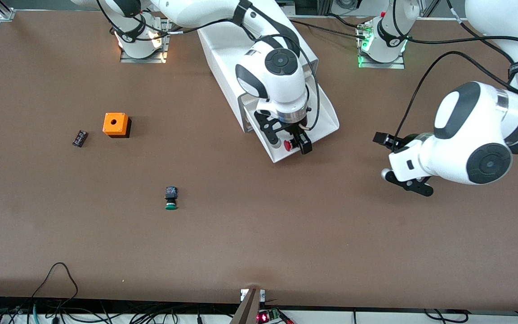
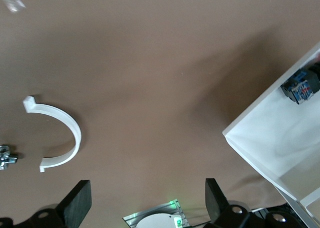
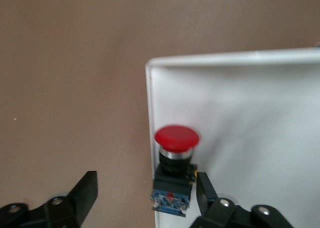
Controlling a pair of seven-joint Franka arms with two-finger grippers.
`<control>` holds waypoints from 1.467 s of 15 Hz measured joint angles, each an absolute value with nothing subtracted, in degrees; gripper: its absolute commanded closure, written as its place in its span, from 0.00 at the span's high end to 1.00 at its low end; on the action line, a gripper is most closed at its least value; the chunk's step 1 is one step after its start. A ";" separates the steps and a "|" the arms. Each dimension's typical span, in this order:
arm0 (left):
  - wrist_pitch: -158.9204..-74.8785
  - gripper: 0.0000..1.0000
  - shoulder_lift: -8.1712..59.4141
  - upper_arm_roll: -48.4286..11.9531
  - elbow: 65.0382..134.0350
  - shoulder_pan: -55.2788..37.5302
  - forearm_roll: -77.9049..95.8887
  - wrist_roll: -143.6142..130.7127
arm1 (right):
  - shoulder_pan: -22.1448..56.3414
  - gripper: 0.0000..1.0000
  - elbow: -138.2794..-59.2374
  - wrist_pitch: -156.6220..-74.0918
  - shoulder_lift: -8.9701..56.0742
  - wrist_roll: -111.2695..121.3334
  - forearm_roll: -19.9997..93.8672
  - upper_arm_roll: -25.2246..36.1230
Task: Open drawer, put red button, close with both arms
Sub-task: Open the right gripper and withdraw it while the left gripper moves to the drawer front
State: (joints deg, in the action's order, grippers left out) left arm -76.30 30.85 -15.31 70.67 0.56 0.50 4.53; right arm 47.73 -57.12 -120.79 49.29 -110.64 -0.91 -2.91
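The white drawer [image 1: 327, 118] stands pulled out of the white cabinet [image 1: 223, 49]. The red button [image 1: 288, 145] lies in the drawer, along its front wall. In the right wrist view its red cap [image 3: 176, 137] and black-and-blue body rest against the drawer [image 3: 250, 113] wall. My right gripper [image 1: 289, 144] [image 3: 145, 193] hangs over that wall, open, one finger [image 3: 206, 188] close beside the button and the other over the table. My left gripper [image 1: 379, 156] [image 2: 145, 198] is open over bare table toward the left arm's end, holding nothing. The drawer's corner [image 2: 260, 138] shows in the left wrist view.
An orange box with a hole [image 1: 116, 124], a small dark part [image 1: 79, 138] and a green-capped button [image 1: 171, 198] lie toward the right arm's end. A white curved piece [image 2: 65, 133] lies on the table under the left arm.
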 measured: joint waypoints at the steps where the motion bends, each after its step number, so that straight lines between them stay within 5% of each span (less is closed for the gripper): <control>1: -76.81 1.00 30.85 -15.14 70.17 0.79 0.49 4.53 | 46.57 1.00 -56.67 -119.55 48.78 -107.03 -0.90 -2.92; 11: -86.85 1.00 31.45 -16.20 72.96 -0.97 0.56 -17.47 | 27.23 1.00 -56.80 -101.38 42.83 -52.89 4.77 -2.87; 22: -113.32 1.00 31.19 -22.14 90.47 -2.54 0.65 -41.88 | 11.24 1.00 -73.83 -100.58 34.00 -12.79 4.74 1.79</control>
